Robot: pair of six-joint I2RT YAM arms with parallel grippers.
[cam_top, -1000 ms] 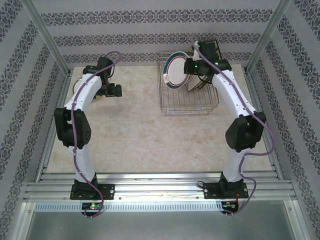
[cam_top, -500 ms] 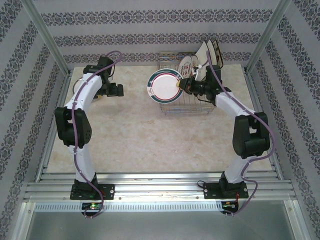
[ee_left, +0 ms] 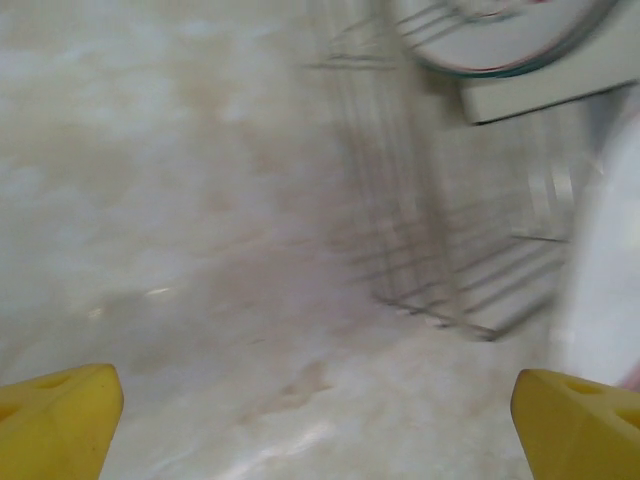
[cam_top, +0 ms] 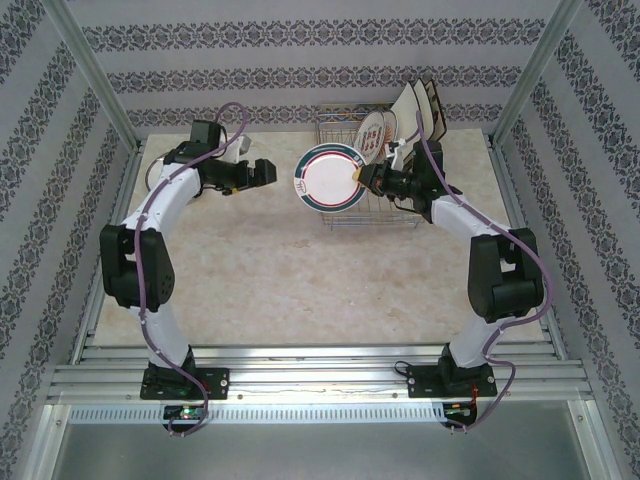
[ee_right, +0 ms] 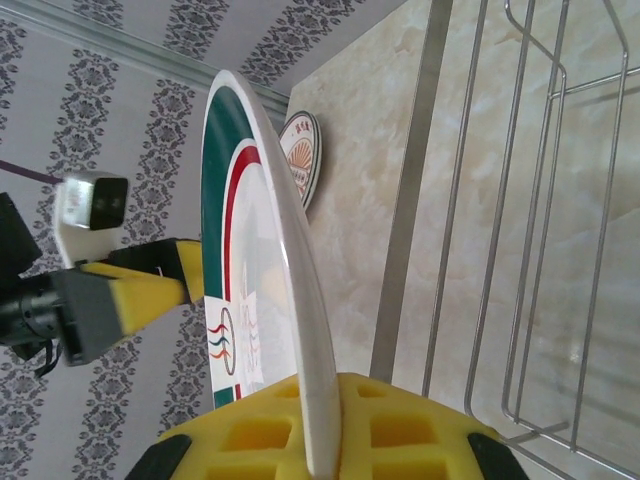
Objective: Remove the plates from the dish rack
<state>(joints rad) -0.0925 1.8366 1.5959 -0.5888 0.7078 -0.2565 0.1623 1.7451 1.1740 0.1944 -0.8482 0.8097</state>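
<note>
My right gripper (cam_top: pixel 362 175) is shut on the rim of a round white plate (cam_top: pixel 328 178) with a green and red rim, held upright in the air left of the dish rack (cam_top: pixel 400 205). In the right wrist view the plate (ee_right: pixel 255 250) stands edge-on, pinched by that gripper (ee_right: pixel 325 425). My left gripper (cam_top: pixel 262 172) is open, a short way left of the plate and facing it. Its yellow fingers (ee_right: pixel 150 285) show behind the plate. In the left wrist view this gripper (ee_left: pixel 320 430) is spread wide with nothing between, and the plate (ee_left: pixel 500 40) is blurred at the right edge.
In the rack stand two other round patterned plates (cam_top: pixel 372 130) and three square cream plates (cam_top: pixel 417 105) at its back right. A small plate with an orange pattern (ee_right: pixel 300 160) lies on the table near the left wall. The rack wires (ee_right: pixel 530 200) are close on the right.
The right gripper lifted the plate out of the rack and carried it left. The left gripper has swung right toward the plate.
</note>
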